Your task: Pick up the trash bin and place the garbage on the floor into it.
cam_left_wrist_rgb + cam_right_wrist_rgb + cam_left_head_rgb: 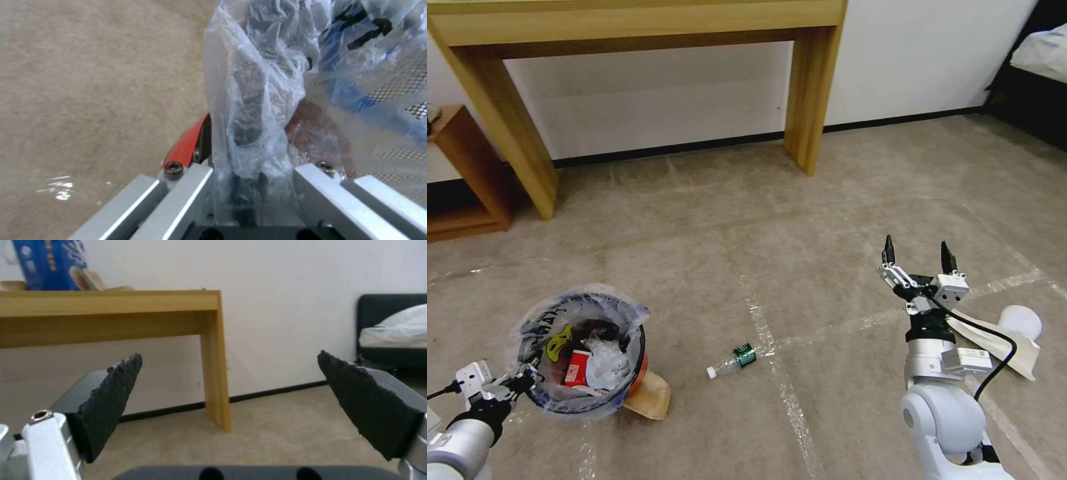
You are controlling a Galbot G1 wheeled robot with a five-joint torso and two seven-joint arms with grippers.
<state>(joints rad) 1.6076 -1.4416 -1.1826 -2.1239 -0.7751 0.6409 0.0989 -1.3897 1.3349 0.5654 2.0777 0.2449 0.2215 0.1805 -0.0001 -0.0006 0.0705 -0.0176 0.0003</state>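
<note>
Already the left hand (520, 387) was clamped on the rim of the red bin (584, 353), half full, beside a paper bag (650, 398). Nearby on the floor (827, 220) lay a bottle (732, 361). Poised wide open and empty, the right hand (917, 257) probably had to drop to it next.

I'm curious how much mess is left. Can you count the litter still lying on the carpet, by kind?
Clear bottle with green label: 1
Tan paper bag beside the red trash bin: 1
Pale paper bag and white cup near the right gripper: 2
Total: 4
</note>
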